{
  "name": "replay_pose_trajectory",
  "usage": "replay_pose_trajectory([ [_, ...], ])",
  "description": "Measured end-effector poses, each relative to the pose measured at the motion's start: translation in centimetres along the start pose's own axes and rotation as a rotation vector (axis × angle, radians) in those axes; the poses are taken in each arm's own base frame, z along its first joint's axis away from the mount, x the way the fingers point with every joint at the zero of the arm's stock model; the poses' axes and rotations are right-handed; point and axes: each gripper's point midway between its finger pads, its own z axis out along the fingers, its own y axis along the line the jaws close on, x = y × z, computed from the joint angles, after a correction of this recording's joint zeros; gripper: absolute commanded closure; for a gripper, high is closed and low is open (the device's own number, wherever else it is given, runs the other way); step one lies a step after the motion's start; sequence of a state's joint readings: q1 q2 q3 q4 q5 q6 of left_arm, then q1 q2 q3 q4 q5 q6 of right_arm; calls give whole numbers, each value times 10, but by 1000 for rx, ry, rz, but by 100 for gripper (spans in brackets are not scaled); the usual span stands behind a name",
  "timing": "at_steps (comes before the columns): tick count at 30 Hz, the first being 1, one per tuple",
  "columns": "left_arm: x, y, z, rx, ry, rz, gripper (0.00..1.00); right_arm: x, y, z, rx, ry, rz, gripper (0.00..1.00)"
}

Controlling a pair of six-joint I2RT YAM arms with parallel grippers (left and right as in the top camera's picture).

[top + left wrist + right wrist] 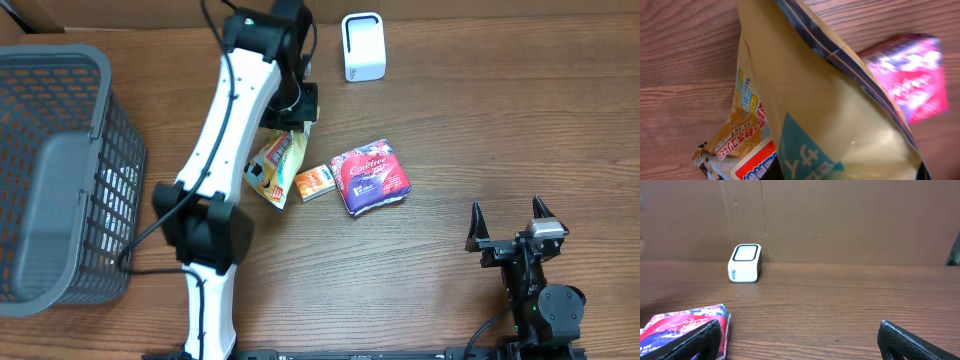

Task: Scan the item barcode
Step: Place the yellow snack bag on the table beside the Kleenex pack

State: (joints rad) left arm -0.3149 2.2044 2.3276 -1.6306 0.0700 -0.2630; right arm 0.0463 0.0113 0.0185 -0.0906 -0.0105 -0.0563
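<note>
Overhead top-down; L wrist v. close; R wrist low, shares scanner (745,263).

Left arm (225,130): base at the near counter edge, well to the left of the scanner (362,46). Elbow is bent low and the forearm runs up towards the scanner's row, with the wrist folded back down just left of it. Left pincer (293,122) points down, clamped on the top of the snack bag (275,160). Right arm (540,290): tucked at the near edge, well to the right of the scanner. Right pincer (508,212) is level and facing the scanner's side, jaws spread wide, holding nothing.
</note>
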Motion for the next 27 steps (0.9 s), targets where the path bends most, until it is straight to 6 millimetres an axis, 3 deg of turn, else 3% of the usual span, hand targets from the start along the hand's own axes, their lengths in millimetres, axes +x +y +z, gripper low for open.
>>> replay_pose_trajectory([
  [6, -17, 12, 51, -100, 45, -7, 96, 0, 0, 0, 0, 0, 0, 0],
  [10, -23, 19, 69, -145, 55, -13, 90, 0, 0, 0, 0, -1, 0, 0],
  [15, -32, 18, 72, -144, 23, -15, 85, 0, 0, 0, 0, -1, 0, 0],
  [22, -33, 14, 73, -124, 18, -14, 87, 0, 0, 0, 0, 0, 0, 0],
  [27, -29, 14, 50, -121, 21, -12, 85, 0, 0, 0, 0, 0, 0, 0],
])
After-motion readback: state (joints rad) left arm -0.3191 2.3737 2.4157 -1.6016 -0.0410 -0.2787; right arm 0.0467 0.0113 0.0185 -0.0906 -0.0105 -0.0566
